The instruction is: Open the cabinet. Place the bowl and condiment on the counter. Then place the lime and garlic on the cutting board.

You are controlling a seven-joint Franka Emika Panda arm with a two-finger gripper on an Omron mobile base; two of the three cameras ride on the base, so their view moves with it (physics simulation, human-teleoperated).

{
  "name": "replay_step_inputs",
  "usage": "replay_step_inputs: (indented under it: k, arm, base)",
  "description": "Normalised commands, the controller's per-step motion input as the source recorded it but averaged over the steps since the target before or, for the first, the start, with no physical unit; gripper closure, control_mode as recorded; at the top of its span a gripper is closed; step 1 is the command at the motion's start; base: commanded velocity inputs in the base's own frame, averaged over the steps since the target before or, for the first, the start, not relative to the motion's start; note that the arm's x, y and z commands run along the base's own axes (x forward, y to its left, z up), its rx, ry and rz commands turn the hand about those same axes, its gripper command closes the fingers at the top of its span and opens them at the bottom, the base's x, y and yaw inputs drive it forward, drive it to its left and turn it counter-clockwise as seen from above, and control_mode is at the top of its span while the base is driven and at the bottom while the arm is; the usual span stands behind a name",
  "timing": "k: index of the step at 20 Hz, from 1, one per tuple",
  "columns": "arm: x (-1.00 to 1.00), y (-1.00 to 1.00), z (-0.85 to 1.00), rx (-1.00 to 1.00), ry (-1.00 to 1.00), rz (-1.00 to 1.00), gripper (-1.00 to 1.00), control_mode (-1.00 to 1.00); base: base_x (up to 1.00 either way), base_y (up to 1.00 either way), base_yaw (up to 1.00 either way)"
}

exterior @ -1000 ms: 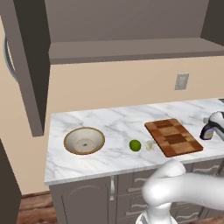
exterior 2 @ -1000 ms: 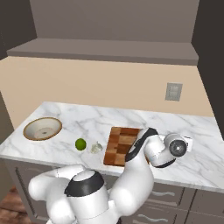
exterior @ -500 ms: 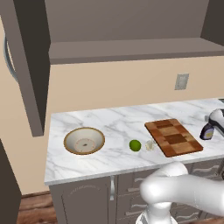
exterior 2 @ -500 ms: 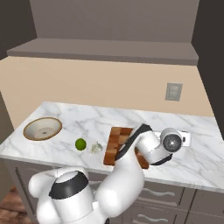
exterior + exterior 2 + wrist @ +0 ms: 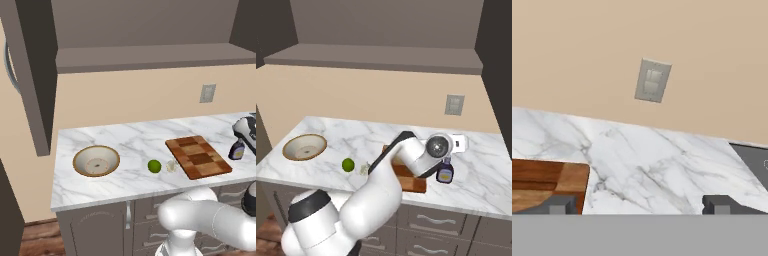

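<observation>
Standing on the white marble surface (image 5: 125, 145), the bowl (image 5: 96, 161) sits toward its left end, tan outside and cream inside with a small ring at the centre. To the right of the bowl lies the lime (image 5: 154, 166), and just beside it, on the side toward the board, the pale garlic (image 5: 171, 166); both rest on the marble, apart from the checkered cutting board (image 5: 199, 157), which lies flat further right with nothing on it.

The condiment bottle (image 5: 445, 173) stands upright on the surface just past the right edge of the board, its dark liquid and pale label visible in the right base view. The robot's hand hangs right above it, and the fingers (image 5: 640, 204) are spread as wide as they go with nothing between them: in the hand view the two dark tips stand far apart over bare marble, one of them over the corner of the board.

Above, the cabinet (image 5: 150, 30) is open: its left door (image 5: 31, 75) is swung out toward the camera, its curved silver handle (image 5: 11, 67) showing at the left edge. A grey outlet plate (image 5: 652, 80) is set in the beige wall behind the surface.
</observation>
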Motion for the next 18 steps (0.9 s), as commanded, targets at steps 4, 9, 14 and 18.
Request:
replay_step_inputs:
  k: [4,9,14,18]
  arm:
    - [-0.32,0.15,0.46,-0.1,0.25,0.0,-1.0,-1.0]
    - [-0.12,0.25,0.03,-0.02,0.3,0.04,-1.0,-1.0]
    - [0.0,0.46,0.0,0.0,0.33,0.16,-1.0,-1.0]
    - [0.0,0.43,0.12,0.0,0.19,0.14,-1.0,-1.0]
  base:
    - [0.0,0.0,0.0]
    - [0.0,0.0,0.0]
    - [0.0,0.0,0.0]
    - [0.0,0.0,0.0]
